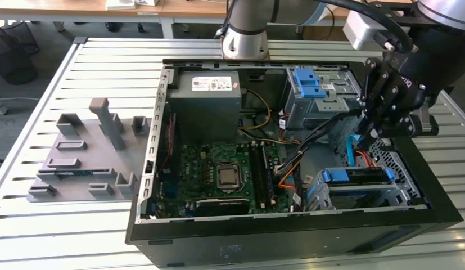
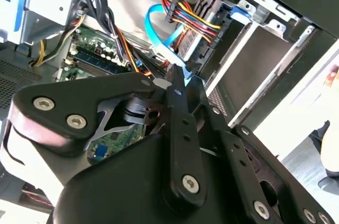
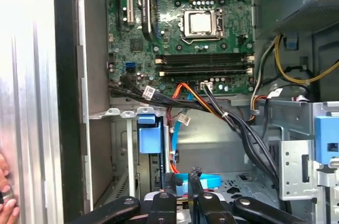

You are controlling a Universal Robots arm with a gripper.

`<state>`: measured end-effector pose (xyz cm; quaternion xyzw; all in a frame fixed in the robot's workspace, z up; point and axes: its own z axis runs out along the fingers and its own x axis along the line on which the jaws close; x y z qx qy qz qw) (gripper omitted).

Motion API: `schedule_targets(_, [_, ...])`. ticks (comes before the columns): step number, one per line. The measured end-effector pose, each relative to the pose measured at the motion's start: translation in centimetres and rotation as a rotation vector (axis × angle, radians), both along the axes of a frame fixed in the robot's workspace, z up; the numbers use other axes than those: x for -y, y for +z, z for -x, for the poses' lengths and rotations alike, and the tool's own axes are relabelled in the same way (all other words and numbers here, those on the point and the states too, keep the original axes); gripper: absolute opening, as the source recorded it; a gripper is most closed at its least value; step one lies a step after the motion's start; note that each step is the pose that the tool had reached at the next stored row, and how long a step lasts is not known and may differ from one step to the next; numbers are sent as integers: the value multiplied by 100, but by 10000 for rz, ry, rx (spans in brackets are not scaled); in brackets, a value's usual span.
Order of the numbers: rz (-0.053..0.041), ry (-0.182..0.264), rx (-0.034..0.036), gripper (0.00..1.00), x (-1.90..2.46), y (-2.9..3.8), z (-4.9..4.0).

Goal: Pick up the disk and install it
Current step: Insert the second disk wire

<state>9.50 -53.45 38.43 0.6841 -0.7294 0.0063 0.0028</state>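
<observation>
One claw (image 1: pixel 373 134), fingers slightly open, hangs inside the open computer case (image 1: pixel 292 236) on the worktop (image 1: pixel 37 236). The disk (image 1: pixel 364 176) sits in the lower drive cage (image 1: pixel 401 194), just beside the claw, toward the worktop's edge on the exterior view's right.

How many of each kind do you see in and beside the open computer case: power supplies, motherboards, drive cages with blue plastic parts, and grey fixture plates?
Power-supply box: 1
Motherboard: 1
Drive cages with blue plastic parts: 2
Grey fixture plate, on the table beside the case: 1
Total: 5
</observation>
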Motion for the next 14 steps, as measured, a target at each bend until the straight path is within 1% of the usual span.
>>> schedule_targets(1, [118,0,0,24,-2,-2,0])
schedule_targets(2, [200,1,-1,24,-3,-5,0])
schedule_targets(3, [241,1,-1,24,-7,-8,0])
schedule_targets(4, [245,0,-1,25,-10,-11,0])
schedule_targets(5, [245,1,-1,31,-13,-13,0])
schedule_targets(7, [244,1,0,31,-18,-18,0])
schedule_targets(8, [245,1,-1,37,-21,-21,0])
schedule_targets(11, [266,1,-1,37,-35,-48,0])
schedule_targets(14, [282,0,0,37,-43,-96,0])
